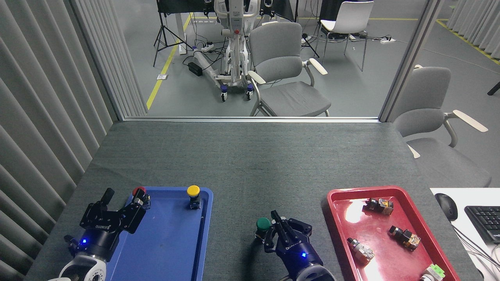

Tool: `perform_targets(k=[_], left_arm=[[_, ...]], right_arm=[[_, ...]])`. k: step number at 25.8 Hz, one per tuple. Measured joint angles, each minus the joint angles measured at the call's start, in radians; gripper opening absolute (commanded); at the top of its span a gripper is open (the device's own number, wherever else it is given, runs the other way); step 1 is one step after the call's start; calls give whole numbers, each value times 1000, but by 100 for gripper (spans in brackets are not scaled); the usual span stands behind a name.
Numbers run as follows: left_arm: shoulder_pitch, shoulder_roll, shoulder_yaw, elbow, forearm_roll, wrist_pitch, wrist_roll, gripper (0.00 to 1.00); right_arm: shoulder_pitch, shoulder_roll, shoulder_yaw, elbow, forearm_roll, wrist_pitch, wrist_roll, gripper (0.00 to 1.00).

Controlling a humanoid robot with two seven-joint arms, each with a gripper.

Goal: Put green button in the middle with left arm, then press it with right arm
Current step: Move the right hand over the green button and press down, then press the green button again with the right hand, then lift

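Note:
The green button (263,224) stands upright on the bare grey tabletop (250,171), between the two trays. My right gripper (275,221) comes in from the lower right with its fingers drawn together, shut and holding nothing. Its tip hovers just right of the green cap, a little above it. My left gripper (123,199) hangs open over the left edge of the blue tray (164,242), with one finger just in front of the red button (138,191). It holds nothing.
A yellow button (193,191) stands at the blue tray's far right corner. The red tray (332,197) on the right holds several small switch parts. A mouse (446,206) and keyboard (484,222) lie on a white desk at the far right.

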Motion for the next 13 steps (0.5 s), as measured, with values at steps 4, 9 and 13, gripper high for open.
perform_targets(k=[4,9,13], left_arm=[[10,3,5,-13,56,-34,-1,99],[22,-4,9,-28,71,-46,0,99],[41,-2,5,-26,68,-21,-8,99]], right_arm=[[-14,13,7,37,7,-24,6,2],[-27,23,24,66,13,-36,9,2],[-29,25,28,72,14,-37,11,2]])
